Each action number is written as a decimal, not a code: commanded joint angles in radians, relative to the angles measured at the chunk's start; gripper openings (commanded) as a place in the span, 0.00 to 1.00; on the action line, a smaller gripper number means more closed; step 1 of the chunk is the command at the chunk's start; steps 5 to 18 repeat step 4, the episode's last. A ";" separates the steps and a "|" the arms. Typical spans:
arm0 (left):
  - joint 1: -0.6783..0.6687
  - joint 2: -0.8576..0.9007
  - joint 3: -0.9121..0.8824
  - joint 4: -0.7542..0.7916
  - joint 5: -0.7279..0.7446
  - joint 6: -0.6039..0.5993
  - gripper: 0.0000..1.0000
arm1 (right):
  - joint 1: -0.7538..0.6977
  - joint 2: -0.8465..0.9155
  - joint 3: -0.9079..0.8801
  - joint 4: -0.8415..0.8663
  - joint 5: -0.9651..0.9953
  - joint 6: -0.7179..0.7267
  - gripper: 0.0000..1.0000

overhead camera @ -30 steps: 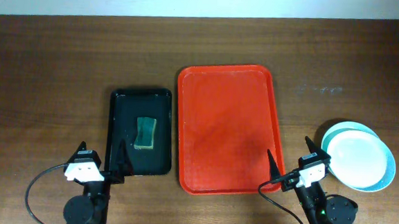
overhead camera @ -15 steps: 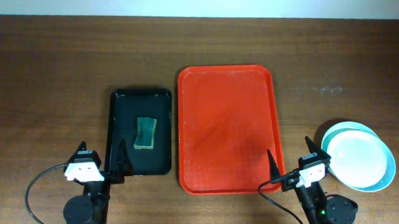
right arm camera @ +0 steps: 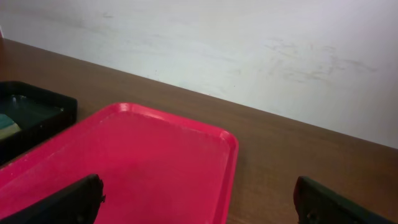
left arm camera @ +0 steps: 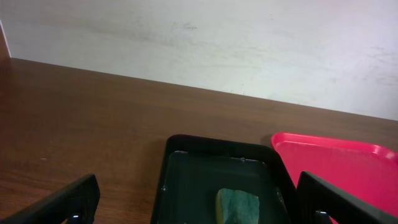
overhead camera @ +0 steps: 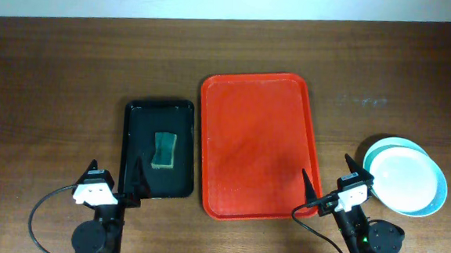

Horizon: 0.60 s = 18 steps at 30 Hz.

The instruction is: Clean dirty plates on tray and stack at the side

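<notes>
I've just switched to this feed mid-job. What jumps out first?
The large red-orange rectangular plastic tray lies bare at the centre of the brown wooden table, with the round shallow plates stacked to its right, a white one on top. Left of it, a smaller black tray holds a green sponge; the left gripper and right gripper sit near the front edge, jaws open.

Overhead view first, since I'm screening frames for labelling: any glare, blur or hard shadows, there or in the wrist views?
Overhead: evenly lit and sharp, no hard shadows around the tray; plates bright but not washed out. Left wrist: sponge readable, near fingers dark and soft. Right wrist: tray looks pinker, no glare.
</notes>
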 commanded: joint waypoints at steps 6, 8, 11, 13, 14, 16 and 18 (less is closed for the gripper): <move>-0.003 -0.010 -0.003 -0.004 -0.007 0.016 0.99 | 0.005 -0.008 -0.009 0.002 0.009 -0.003 0.98; -0.003 -0.010 -0.003 -0.004 -0.007 0.016 0.99 | 0.005 -0.008 -0.009 0.002 0.009 -0.003 0.98; -0.003 -0.010 -0.003 -0.004 -0.007 0.016 0.99 | 0.005 -0.008 -0.009 0.002 0.009 -0.003 0.98; -0.003 -0.010 -0.003 -0.004 -0.007 0.016 0.99 | 0.005 -0.008 -0.009 0.002 0.009 -0.003 0.98; -0.003 -0.010 -0.003 -0.004 -0.007 0.016 0.99 | 0.005 -0.008 -0.009 0.002 0.009 -0.003 0.98; -0.003 -0.010 -0.003 -0.004 -0.007 0.016 0.99 | 0.005 -0.008 -0.009 0.002 0.009 -0.003 0.98; -0.003 -0.010 -0.003 -0.004 -0.007 0.016 0.99 | 0.005 -0.008 -0.009 0.002 0.009 -0.003 0.98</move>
